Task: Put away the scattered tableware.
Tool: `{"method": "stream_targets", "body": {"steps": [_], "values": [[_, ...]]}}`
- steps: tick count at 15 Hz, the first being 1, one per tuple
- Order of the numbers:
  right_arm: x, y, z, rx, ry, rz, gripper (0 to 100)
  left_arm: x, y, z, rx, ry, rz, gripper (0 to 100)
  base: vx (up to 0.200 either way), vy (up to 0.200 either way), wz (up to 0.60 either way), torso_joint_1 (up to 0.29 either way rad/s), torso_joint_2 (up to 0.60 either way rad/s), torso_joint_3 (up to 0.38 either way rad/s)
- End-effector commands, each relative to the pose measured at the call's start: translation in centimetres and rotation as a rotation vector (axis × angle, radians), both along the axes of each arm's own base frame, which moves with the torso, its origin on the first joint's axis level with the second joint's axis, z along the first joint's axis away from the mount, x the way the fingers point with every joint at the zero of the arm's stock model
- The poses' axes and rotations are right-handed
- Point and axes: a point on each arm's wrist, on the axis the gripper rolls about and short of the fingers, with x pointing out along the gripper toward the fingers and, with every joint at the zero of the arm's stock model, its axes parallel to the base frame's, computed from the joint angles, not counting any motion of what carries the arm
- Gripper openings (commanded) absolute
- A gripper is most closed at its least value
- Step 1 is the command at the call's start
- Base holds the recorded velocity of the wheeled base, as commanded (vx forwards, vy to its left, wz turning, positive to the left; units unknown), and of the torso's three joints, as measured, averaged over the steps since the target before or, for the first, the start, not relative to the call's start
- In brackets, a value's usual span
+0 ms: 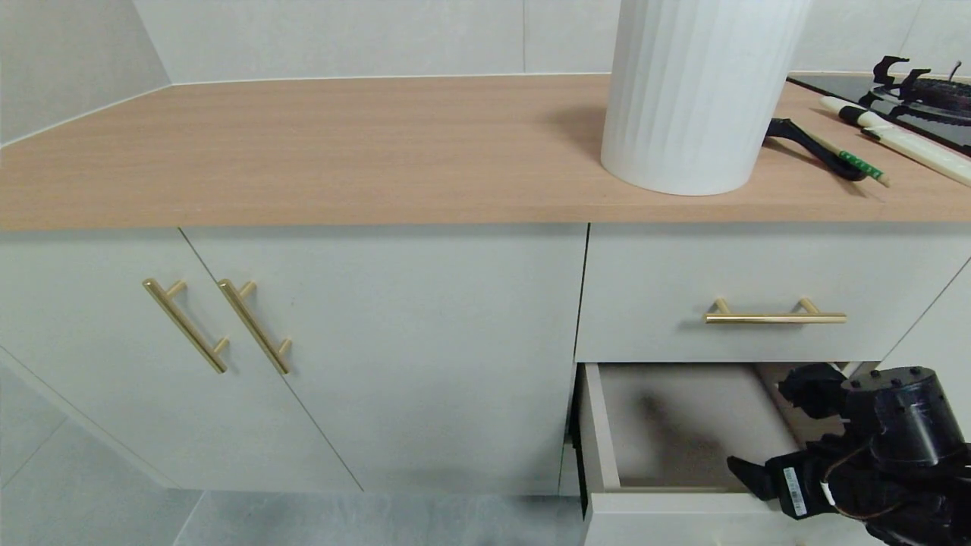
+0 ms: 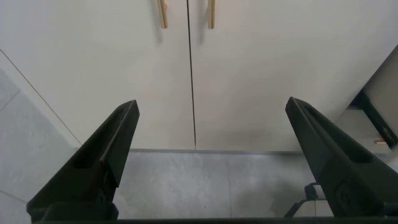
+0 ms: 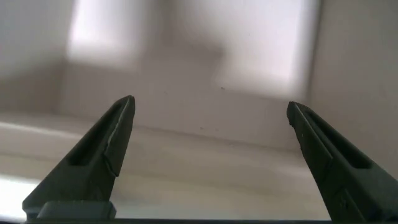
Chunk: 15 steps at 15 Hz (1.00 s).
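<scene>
Black right arm (image 1: 899, 447) by the drawer (image 1: 599, 432), round screw-dotted wrist housing, white label, thin cable, left pincer (image 2: 211, 106) and right pincer (image 3: 209, 106) tapered, black

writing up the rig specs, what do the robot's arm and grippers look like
The right arm is black, with a round wrist housing dotted with small screws, a white sticker and thin cables. The left gripper and right gripper each have two dark, flat fingers tapering to slanted tips.
</scene>
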Motion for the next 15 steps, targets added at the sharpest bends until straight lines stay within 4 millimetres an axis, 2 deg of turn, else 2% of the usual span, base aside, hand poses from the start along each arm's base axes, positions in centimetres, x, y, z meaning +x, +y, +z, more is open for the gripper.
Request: {"method": "stream_targets", "body": {"steps": [1,5,7,10,13,15], "values": [[-0.8,0.0,0.8,-0.007,0.003,0.039,100,0.0,0.0,0.0,0.0,0.001,0.003,100,0.0,0.0,0.0,0.0,0.0,0.0],[-3.0,0.4,1.1,-0.058,0.099,0.128,100,0.0,0.0,0.0,-0.002,0.001,0.002,100,0.0,0.0,0.0,0.0,0.0,0.0],[-4.8,-0.1,1.2,-0.158,0.188,0.216,100,0.0,0.0,0.0,-0.002,0.001,0.002,100,0.0,0.0,0.0,0.0,0.0,0.0],[-6.3,-0.3,2.2,-0.16,0.213,0.292,100,0.0,0.0,0.0,0.0,0.001,0.002,100,0.0,0.0,0.0,0.0,0.0,0.0],[-6.7,-0.5,4.3,-0.118,0.137,0.283,100,0.0,0.0,0.0,-0.002,0.001,0.002,100,0.0,0.0,0.0,0.0,0.0,0.0],[-6.4,-0.3,6.3,-0.014,0.063,0.217,100,0.0,0.0,0.0,0.0,0.001,0.002,100,0.0,0.0,0.0,0.0,0.0,0.0]]}}
